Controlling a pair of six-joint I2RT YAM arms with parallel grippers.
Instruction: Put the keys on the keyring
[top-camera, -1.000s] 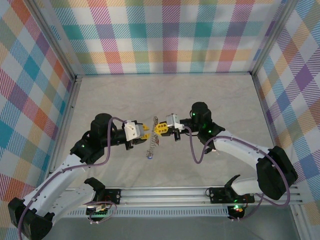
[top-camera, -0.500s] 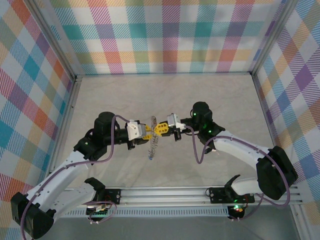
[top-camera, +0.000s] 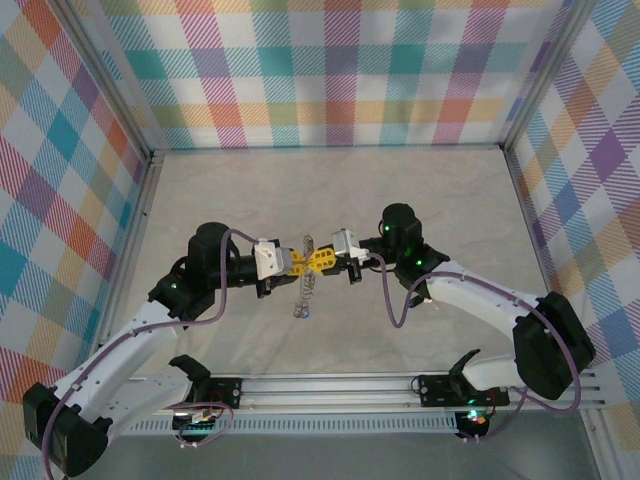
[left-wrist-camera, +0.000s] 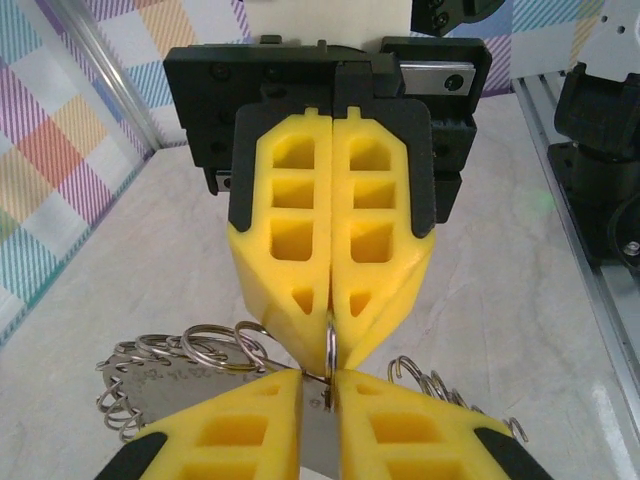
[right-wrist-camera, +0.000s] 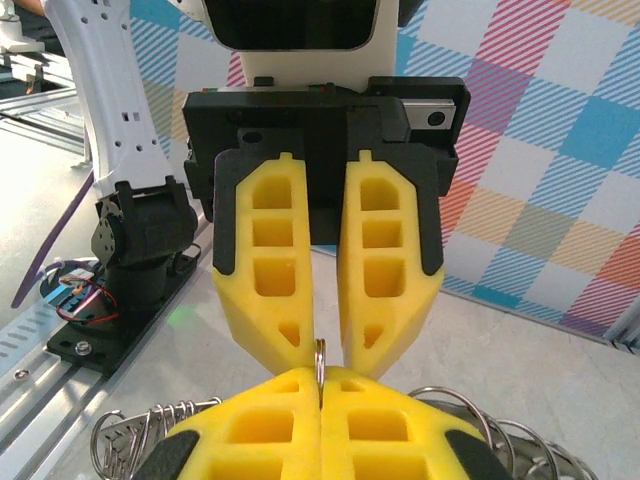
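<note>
My two yellow-fingered grippers meet tip to tip over the middle of the table. The right gripper (top-camera: 314, 260) is shut on the keyring (right-wrist-camera: 319, 352), a thin silvery loop seen edge-on between its fingertips (right-wrist-camera: 345, 385). The left gripper (top-camera: 302, 263) faces it with a narrow gap between its fingers (right-wrist-camera: 275, 335). The loop's edge (left-wrist-camera: 329, 345) sits in that gap. A chain of small metal rings (top-camera: 303, 290) dangles below, with a flat engraved metal tag (left-wrist-camera: 190, 385) among them. The keys are hidden.
Plaid walls (top-camera: 330, 70) close in the pale table (top-camera: 420, 200) on three sides. A rail (top-camera: 340, 390) with both arm bases runs along the near edge. Purple cables (top-camera: 390, 300) loop off both arms.
The left gripper has moved right until its tips meet the right gripper's, and its fingers have narrowed. The right arm has held still with the keyring.
</note>
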